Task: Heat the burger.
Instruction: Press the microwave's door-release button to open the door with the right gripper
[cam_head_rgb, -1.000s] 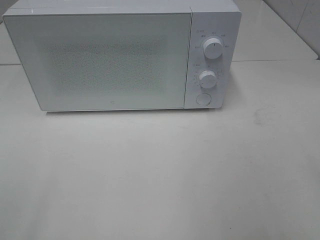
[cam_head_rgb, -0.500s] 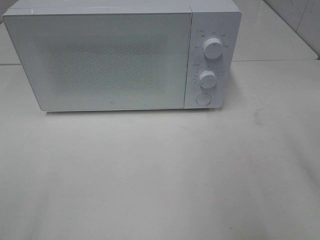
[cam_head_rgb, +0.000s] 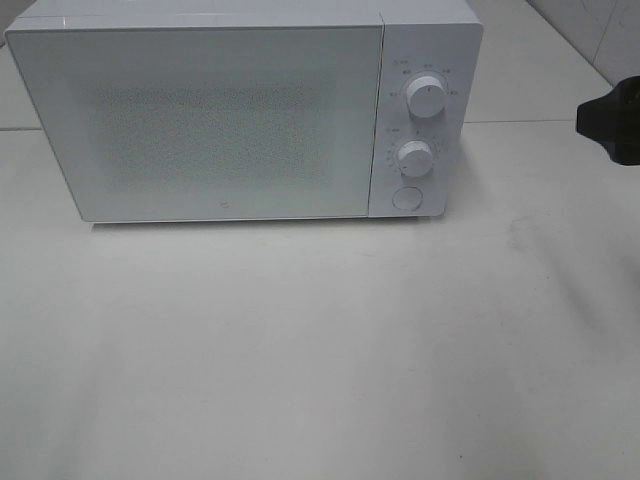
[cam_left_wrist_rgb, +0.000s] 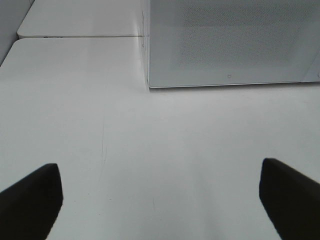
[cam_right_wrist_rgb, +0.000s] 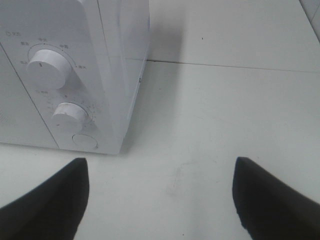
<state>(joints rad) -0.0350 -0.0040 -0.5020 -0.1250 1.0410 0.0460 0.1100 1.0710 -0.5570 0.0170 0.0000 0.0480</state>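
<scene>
Right gripper (cam_head_rgb: 612, 125) newly in at 3 o'clock of microwave (cam_head_rgb: 230, 120) — jaws spread; left gripper (cam_left_wrist_rgb: 160, 200) spread too. Door shut, burger unseen — likely knob (cam_head_rgb: 415, 157) next.

Shut oven, cropped tools

The white box-shaped microwave oven (cam_head_rgb: 240, 120) has its speckled frosted door (cam_head_rgb: 210, 125) closed, so the inside cannot be seen. The print around the upper white dial (cam_head_rgb: 427, 98) and the lower white dial (cam_head_rgb: 414, 157) is too small to read. A black part of the right arm (cam_head_rgb: 612, 122) is cut by the exterior view's edge. The wrist views crop the black fingers of the left tool (cam_left_wrist_rgb: 159, 167) and the right tool (cam_right_wrist_rgb: 160, 165).
</scene>
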